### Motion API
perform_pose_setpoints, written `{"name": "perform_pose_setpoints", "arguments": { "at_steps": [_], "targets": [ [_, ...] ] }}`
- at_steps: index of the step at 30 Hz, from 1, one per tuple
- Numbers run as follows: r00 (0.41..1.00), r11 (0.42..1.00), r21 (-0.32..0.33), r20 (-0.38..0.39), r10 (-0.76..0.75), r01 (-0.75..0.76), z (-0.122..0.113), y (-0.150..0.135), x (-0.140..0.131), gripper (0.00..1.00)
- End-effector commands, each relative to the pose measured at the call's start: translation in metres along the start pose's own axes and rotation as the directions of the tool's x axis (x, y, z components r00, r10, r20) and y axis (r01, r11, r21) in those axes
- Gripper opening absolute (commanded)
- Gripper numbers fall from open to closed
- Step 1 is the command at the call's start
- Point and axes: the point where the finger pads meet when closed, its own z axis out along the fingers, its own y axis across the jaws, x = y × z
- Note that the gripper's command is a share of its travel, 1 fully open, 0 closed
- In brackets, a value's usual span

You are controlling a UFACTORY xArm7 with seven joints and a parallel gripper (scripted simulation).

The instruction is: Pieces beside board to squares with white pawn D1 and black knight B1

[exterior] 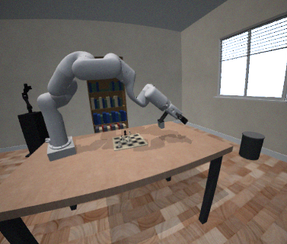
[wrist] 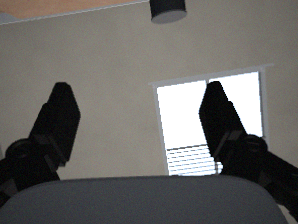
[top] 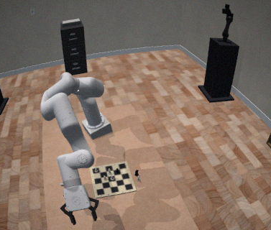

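Note:
The chessboard [top: 114,180] lies on the table with several pieces on its far rows; it also shows in the exterior view [exterior: 129,142]. The black knight [top: 136,172] and the small white pawn [top: 139,178] stand just right of the board on the table. My gripper [top: 83,217] is open and empty, raised in the air off the board's near left corner, well apart from both pieces. In the exterior view the gripper [exterior: 172,122] hangs above the table, right of the board. The wrist view shows my spread fingers against a wall and window; no piece is in it.
The arm's base [top: 97,128] stands on the table behind the board. The table's front edge runs well away from the board. A dark bin [exterior: 251,145] stands on the floor by the window wall, and a bookshelf [exterior: 107,104] behind the table.

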Motion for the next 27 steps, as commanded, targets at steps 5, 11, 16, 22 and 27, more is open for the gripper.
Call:
{"name": "perform_pose_setpoints", "arguments": {
  "at_steps": [5, 11, 16, 22, 27],
  "targets": [
    [0.999, 0.998, -0.047, 0.001, 0.038, -0.038, 0.006, 0.007, -0.005, 1.0],
    [0.999, 0.998, -0.047, 0.001, 0.038, -0.038, 0.006, 0.007, -0.005, 1.0],
    [0.999, 0.998, -0.047, 0.001, 0.038, -0.038, 0.006, 0.007, -0.005, 1.0],
    [0.995, 0.989, -0.115, -0.008, 0.097, -0.097, 0.015, 0.018, -0.008, 1.0],
    [0.995, 0.989, -0.115, -0.008, 0.097, -0.097, 0.015, 0.018, -0.008, 1.0]
  ]
}}
